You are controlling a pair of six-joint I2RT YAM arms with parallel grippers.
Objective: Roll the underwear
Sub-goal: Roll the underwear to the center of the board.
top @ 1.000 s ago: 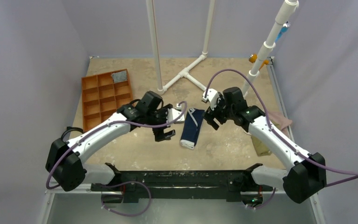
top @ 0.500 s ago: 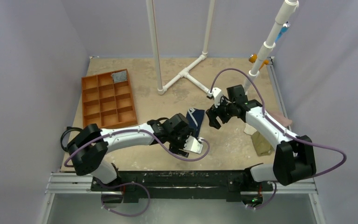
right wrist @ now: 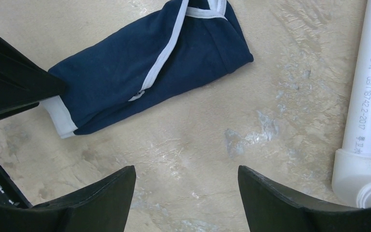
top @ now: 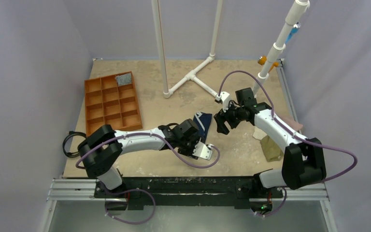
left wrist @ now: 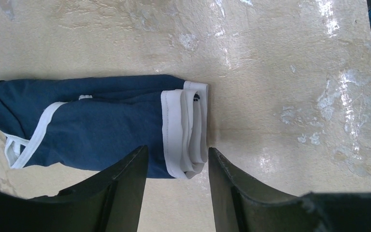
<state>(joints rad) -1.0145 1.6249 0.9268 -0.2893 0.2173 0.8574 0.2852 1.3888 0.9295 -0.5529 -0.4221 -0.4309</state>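
Underwear (left wrist: 101, 125), navy-blue soft cloth with white trim, lies folded into a long strip on the tan table (top: 236, 154), between the two arms, with its white-banded end toward the robot.

Change over the last second: the left arm swung from the strip's left flank round to its near end. Left gripper (left wrist: 176, 159) now has its jaws apart, straddling the banded end, gripping nothing. Right gripper (right wrist: 186, 176) has barely shifted; it hangs wide open and empty beside the far end. The garment has not moved.

Reading: the folding looks finished and the roll not yet begun. The left gripper seems lined up to start it from the band.

Orange-brown compartment tray (top: 101, 104) sits far left, well apart from the garment. One grey cloth scrap (top: 123, 79) lies in its far-right corner cell; no other contents made out.
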